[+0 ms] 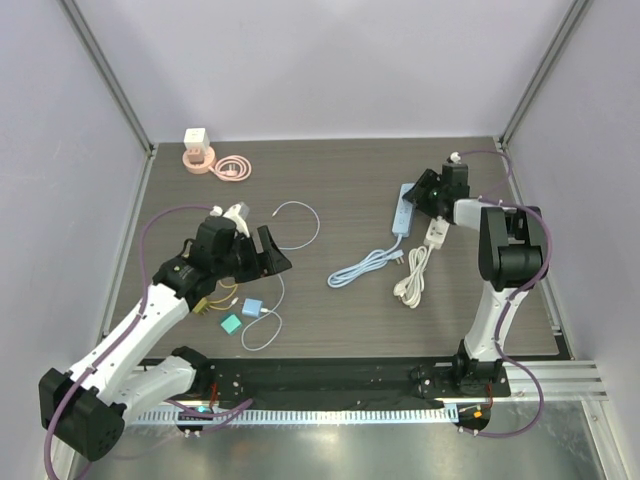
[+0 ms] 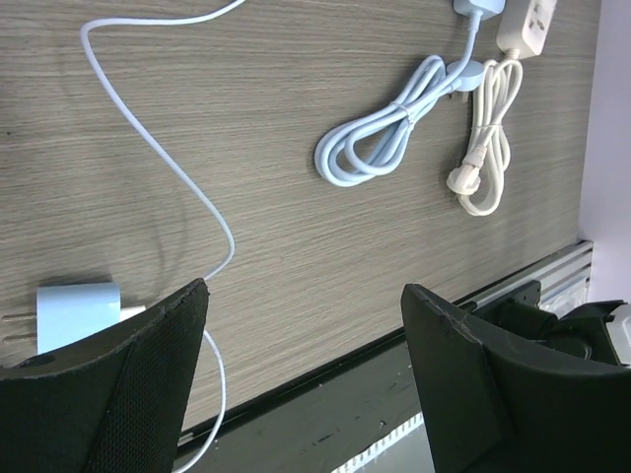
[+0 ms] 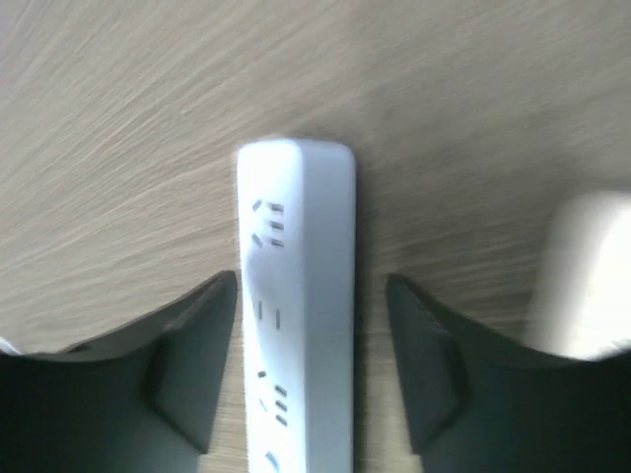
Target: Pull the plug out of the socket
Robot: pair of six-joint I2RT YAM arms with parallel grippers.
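The right claw stands open astride the strip, in the upper right of the top view. Its 2 pads are clear of the strip's sides and it grips nothing. The sockets that show between the pads are all bare. Just right of the strip, apart from it, lies a white block with a coiled white cord. I take this for another socket strip, though the wrist view blurs it too much to be sure. The left claw hangs open and empty at centre left, above a charger and its thin cable. The plug looks like light, stiff, smooth plastic, unlikely to break but apt to slip. The flat sides of its body are the place to pinch, never the soft cord. The strip looks light too and would probably lift or slide with any pull, so it wants pinning across its narrow width. Its blue cord lies bundled below it. The surface is dark wood-grain laminate, smooth and offering little grip. A teal square lies near the charger, and a pink ring and pink cable sit at upper left. Pale lilac walls close 3 sides, and a black rail runs along the bottom.
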